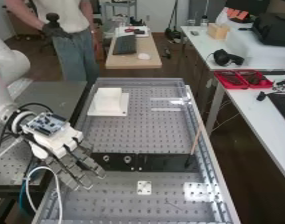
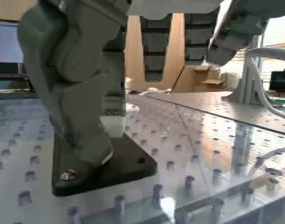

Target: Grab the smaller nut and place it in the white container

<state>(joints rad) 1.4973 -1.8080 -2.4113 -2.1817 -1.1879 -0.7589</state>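
Observation:
In the high view the hand [image 1: 71, 162] is over the left end of the flat black bar [image 1: 167, 162], its fingers extended and spread. The smaller nut cannot be made out; the hand covers that end. The larger nut [image 1: 106, 158] and the bearing [image 1: 127, 159] stand on the bar, just right of the fingers. Farther up the bench sits the white container [image 1: 109, 98]. In the wrist view the hand [image 2: 83, 95] has its thumb pointing down to the black bar [image 2: 129, 167], with straight fingers beyond. Whether anything lies behind the thumb tip is hidden.
A thin stick [image 1: 195, 141] leans by the bar's right end. A small white plate [image 1: 144, 187] lies on the perforated bench [image 1: 162, 135] in front of the bar. Raised metal rails edge the bench. A person stands behind the dark side table [image 1: 56, 97].

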